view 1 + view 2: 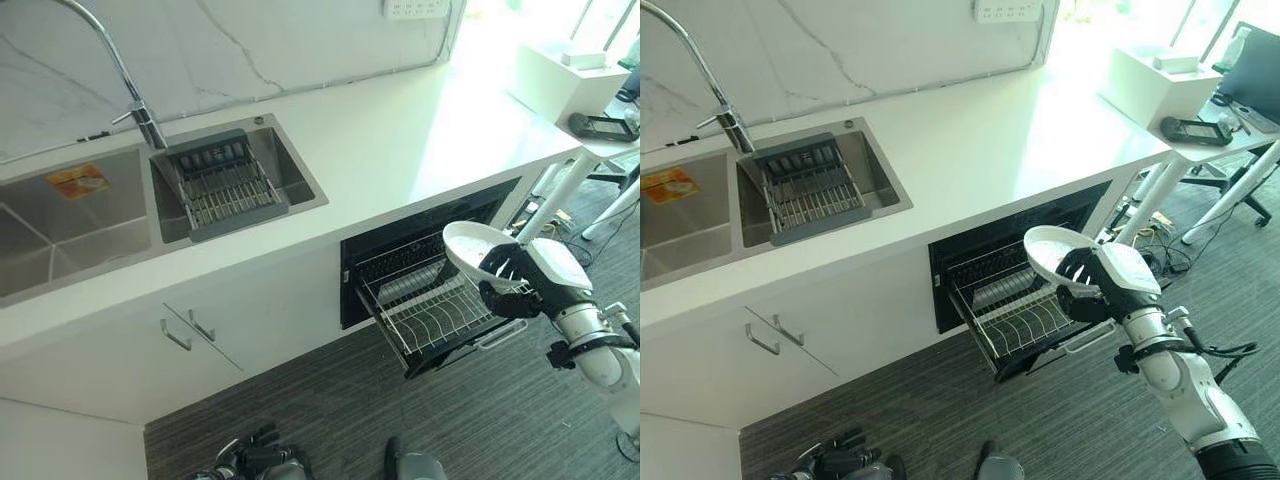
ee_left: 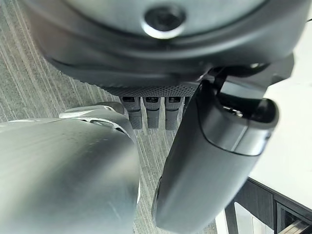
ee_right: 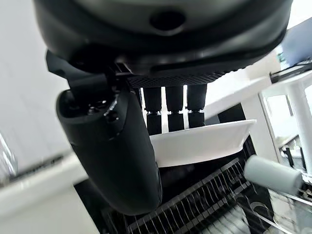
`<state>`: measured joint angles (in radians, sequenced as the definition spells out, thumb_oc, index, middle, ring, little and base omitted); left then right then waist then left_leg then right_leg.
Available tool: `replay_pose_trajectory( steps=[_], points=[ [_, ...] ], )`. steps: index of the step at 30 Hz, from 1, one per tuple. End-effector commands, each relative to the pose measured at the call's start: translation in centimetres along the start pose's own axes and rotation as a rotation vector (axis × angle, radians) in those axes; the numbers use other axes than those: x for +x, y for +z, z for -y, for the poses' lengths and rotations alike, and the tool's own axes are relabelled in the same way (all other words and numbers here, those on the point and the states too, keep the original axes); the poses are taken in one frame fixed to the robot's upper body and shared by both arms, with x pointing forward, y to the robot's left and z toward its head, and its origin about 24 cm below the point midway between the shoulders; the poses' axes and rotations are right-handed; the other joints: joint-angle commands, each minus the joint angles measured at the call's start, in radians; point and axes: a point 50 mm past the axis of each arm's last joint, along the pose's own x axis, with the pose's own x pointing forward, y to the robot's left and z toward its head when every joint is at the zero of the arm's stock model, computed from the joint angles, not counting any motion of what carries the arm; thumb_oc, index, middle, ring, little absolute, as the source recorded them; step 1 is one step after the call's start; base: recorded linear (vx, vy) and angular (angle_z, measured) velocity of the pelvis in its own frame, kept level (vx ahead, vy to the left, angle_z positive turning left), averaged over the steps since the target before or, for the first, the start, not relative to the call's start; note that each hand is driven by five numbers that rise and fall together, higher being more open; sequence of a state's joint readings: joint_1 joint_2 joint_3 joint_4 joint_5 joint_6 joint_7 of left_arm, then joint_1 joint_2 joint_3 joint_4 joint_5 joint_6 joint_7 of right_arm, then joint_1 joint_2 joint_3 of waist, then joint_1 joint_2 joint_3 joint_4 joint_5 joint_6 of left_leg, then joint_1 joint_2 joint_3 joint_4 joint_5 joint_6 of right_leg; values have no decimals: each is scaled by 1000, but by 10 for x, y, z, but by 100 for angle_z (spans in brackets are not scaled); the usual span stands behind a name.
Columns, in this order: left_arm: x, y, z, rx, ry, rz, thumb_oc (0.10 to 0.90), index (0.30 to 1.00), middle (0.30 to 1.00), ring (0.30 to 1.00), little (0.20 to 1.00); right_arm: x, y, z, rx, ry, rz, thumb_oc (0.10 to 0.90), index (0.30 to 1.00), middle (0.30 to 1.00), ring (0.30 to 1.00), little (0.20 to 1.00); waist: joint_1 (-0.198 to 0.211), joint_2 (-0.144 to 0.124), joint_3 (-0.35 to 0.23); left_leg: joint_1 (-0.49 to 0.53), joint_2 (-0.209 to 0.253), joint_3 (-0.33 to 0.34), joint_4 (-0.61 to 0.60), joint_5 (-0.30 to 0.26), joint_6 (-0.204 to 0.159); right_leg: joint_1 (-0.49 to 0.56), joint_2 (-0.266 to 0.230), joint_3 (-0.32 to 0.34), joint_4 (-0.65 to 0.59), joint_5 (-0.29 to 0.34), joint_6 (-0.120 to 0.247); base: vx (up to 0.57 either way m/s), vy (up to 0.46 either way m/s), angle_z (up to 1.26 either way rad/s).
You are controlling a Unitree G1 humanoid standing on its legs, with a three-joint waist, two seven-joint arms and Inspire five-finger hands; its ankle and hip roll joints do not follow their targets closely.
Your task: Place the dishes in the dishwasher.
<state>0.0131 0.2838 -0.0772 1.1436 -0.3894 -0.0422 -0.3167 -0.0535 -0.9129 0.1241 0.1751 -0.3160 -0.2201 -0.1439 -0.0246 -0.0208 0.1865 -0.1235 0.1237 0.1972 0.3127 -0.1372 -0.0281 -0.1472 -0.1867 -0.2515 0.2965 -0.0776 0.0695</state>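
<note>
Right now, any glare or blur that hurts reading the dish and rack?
Left eye view: window glare washes out the countertop at far right; the white dish in the right hand stands clear of it. Right eye view: dishwasher rack wires read clearly. Right wrist view: the dish is sharp, the rack below soft. Left wrist view: left hand sharp.

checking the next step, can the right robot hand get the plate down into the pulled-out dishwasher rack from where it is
Probably yes. The right robot hand holds the white plate just above the pulled-out rack, and nothing shows between them; the wire slots beneath it look free.
</note>
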Motion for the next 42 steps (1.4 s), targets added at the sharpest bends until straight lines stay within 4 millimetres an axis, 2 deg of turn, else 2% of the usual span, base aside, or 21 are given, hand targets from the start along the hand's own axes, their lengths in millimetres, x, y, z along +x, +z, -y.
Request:
replay_pose_trajectory(
  steps=[1,14,18,20,21,28,33,42],
  points=[
    [-16,-26,-26,56,59,-139,800,900,900,900,900,30,35,57,-44,-227,190,400,300,300,300,300,43,-26,-25,33,43,-43,-13,-44,-39,30,-58,5,3,-11,86,-1,-12,11],
    [-18,-28,-30,48,48,-183,800,900,900,900,900,64,21,22,13,-63,64,400,300,300,300,300,107,-20,-29,31,27,-77,-13,-39,-43,55,-67,-36,3,-22,78,-2,-9,8],
    [-19,-27,-32,46,44,-193,800,900,900,900,900,75,15,18,11,6,11,400,300,300,300,300,133,-14,-26,25,20,-91,-13,-33,-45,59,-70,-49,3,-23,75,-5,2,11],
    [-19,-26,-32,50,42,-196,800,900,900,900,900,79,10,19,15,26,-25,400,300,300,300,300,145,-11,-22,20,17,-99,-13,-30,-45,60,-72,-55,3,-22,74,-15,-5,19],
    [-19,-27,-31,54,38,-201,800,900,900,900,900,83,3,18,79,52,-81,400,300,300,300,300,156,-8,-18,17,16,-106,-13,-26,-45,62,-72,-61,3,-22,72,-16,-7,15],
    [-18,-28,-29,63,28,-218,800,900,900,900,900,84,-23,6,104,122,-241,400,300,300,300,300,189,6,-2,5,8,-128,-13,-13,-43,68,-74,-77,3,-21,66,4,-15,10],
    [-16,-21,-29,61,28,-200,800,900,900,900,900,84,-39,14,164,118,-348,400,300,300,300,300,198,26,22,-21,8,-139,-13,2,-43,47,-72,-74,3,-16,61,-33,-57,5],
    [-9,-1,-24,43,8,-124,800,900,900,900,900,95,-43,39,135,60,-422,400,300,300,300,300,205,59,82,-79,1,-150,-13,24,-42,-7,-72,-65,3,-3,52,-94,-38,2]
  ],
)
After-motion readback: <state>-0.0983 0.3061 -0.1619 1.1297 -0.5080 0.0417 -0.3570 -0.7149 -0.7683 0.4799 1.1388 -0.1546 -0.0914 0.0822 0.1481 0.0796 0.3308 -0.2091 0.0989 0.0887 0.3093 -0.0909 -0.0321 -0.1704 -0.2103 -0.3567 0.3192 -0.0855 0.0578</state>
